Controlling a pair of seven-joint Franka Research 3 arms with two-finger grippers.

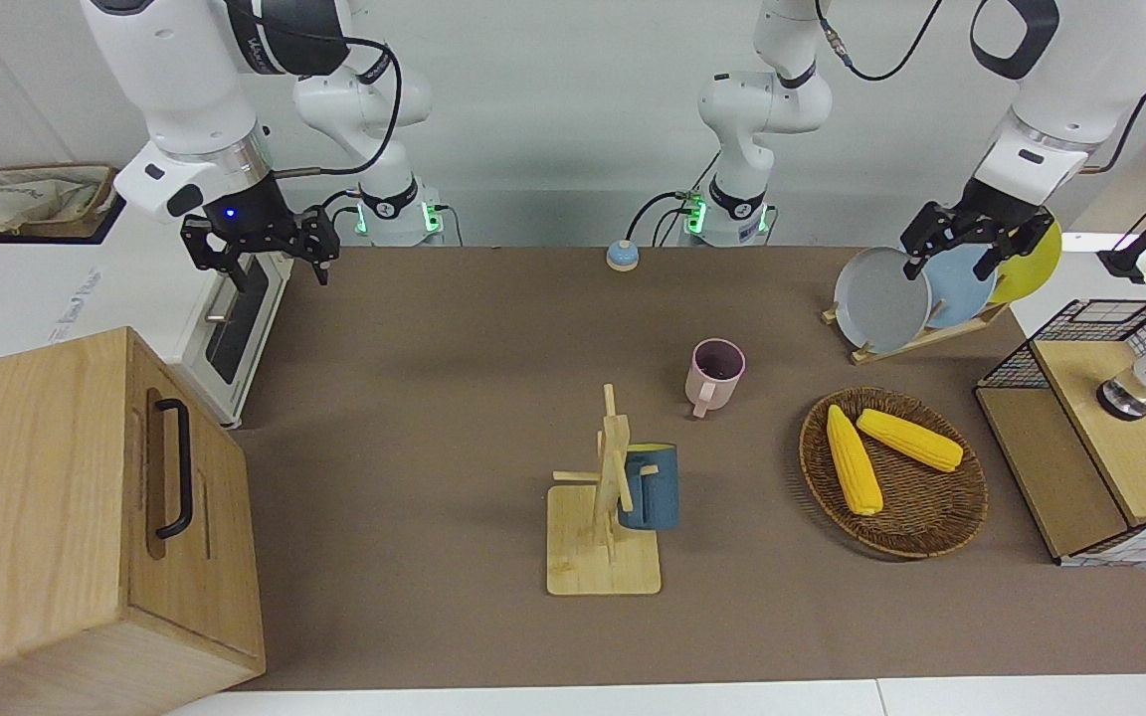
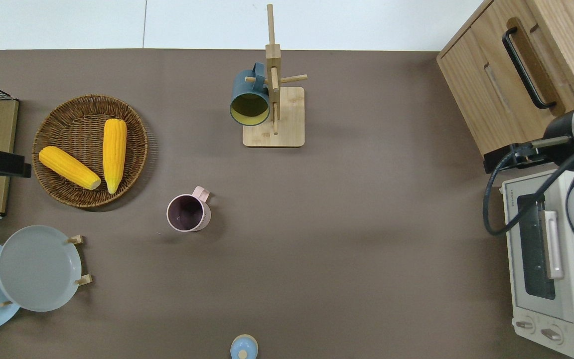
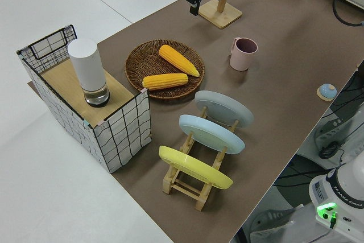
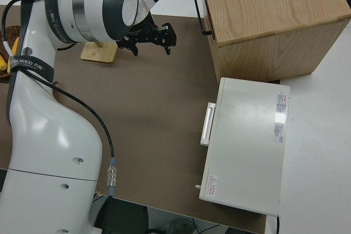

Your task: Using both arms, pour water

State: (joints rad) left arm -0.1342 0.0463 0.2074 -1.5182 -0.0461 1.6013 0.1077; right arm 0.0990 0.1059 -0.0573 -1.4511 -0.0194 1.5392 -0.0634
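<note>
At mid-table stood the pink ceramic mug (image 1: 715, 375), well apart from both raised grippers. The right gripper (image 1: 261, 261) hung with fingers spread wide; so did the left gripper (image 1: 971, 246) (over the wicker basket). The overhead view showed the yellow-lined inside of the blue mug (image 2: 250, 101) hanging on the wooden mug tree (image 2: 273, 89).

Light is bright and even in all four views, falling from above. On the brown table mat (image 1: 434, 418) shadows are soft and short: a faint one hugs the pink mug (image 2: 188, 213), another rims the wicker basket (image 2: 92, 149), and broad, diffuse dark patches lie across the mat's middle. The white toaster oven (image 4: 247, 146) top carries a small glare patch. Focus is sharp throughout, with slight bending toward the front view's edges.
</note>
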